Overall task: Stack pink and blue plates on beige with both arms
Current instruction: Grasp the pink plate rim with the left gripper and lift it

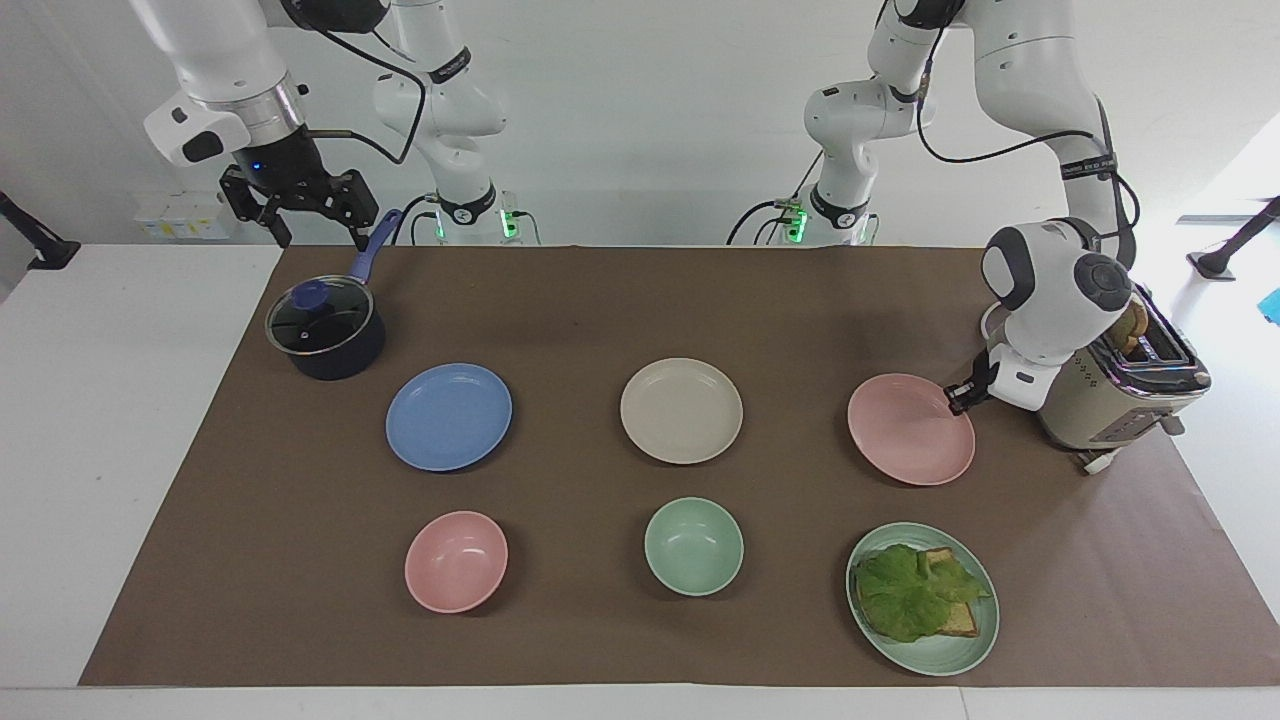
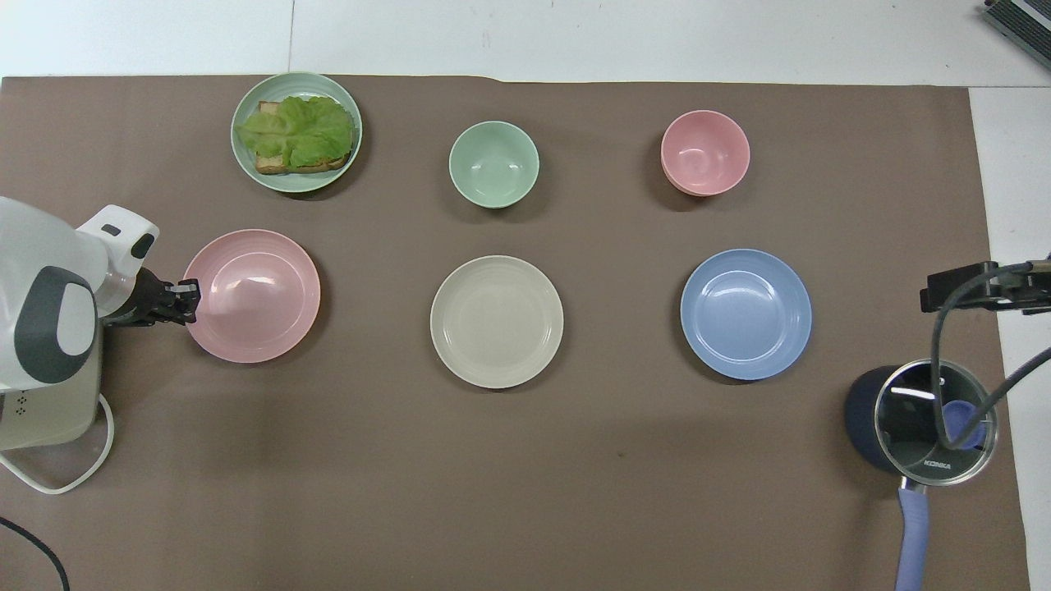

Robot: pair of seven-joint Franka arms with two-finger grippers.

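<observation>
Left gripper (image 1: 958,398) clamps the pink plate's (image 1: 908,430) rim beside the toaster (image 1: 1110,395) — beige plate (image 1: 681,410) mid-table, blue plate (image 1: 448,416) near the pot (image 1: 326,332). Right gripper (image 1: 300,205) waits above the pot, jaws apart.

The left arm (image 1: 1050,290) hides much of the toaster (image 1: 1130,400) in both views. The overhead picture's edge cuts off the pan (image 2: 920,419) handle's end and most of the right gripper (image 2: 985,289), whose cable crosses the pan's lid. Beside the toaster, the pink plate (image 1: 910,430) rim under the left gripper (image 1: 958,398) can be made out.
</observation>
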